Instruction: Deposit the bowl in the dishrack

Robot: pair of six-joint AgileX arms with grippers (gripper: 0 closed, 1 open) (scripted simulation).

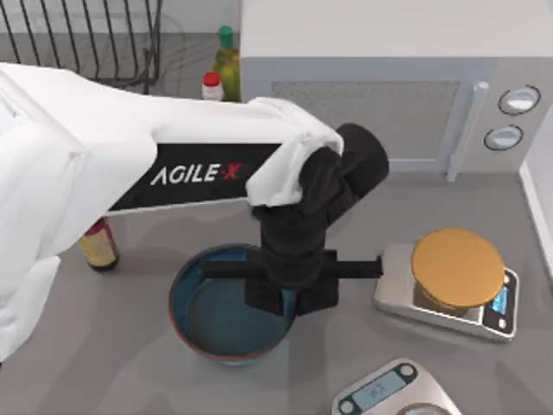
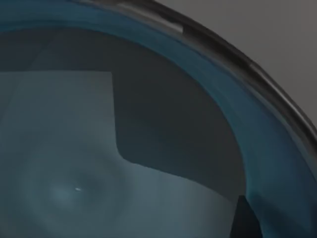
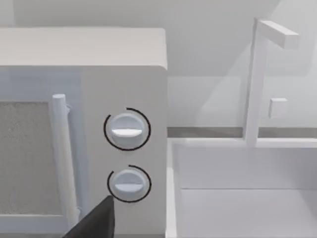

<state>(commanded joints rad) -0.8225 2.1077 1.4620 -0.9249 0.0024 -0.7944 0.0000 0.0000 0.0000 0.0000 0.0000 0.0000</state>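
Observation:
The blue-glazed bowl (image 1: 207, 316) stands on the grey table, front centre, with a dark grey-blue inside and a thin reddish rim. My left arm reaches across from the left, and my left gripper (image 1: 292, 298) hangs right over the bowl's right-hand rim, hiding that part of it. The left wrist view looks closely into the bowl (image 2: 74, 163), with its blue wall curving round. The black wire dishrack (image 1: 86, 39) stands at the far left corner, well behind the arm. A dark tip of my right gripper (image 3: 94, 223) points toward the microwave.
A white microwave (image 1: 380, 86) fills the back right. A silver scale with an orange-gold disc (image 1: 456, 266) sits right of the bowl, and another scale (image 1: 389, 389) lies at the front edge. Bottles (image 1: 226, 60) stand beside the rack; a brown bottle (image 1: 99, 246) stands left of the bowl. A white sink (image 3: 247, 188) adjoins the microwave.

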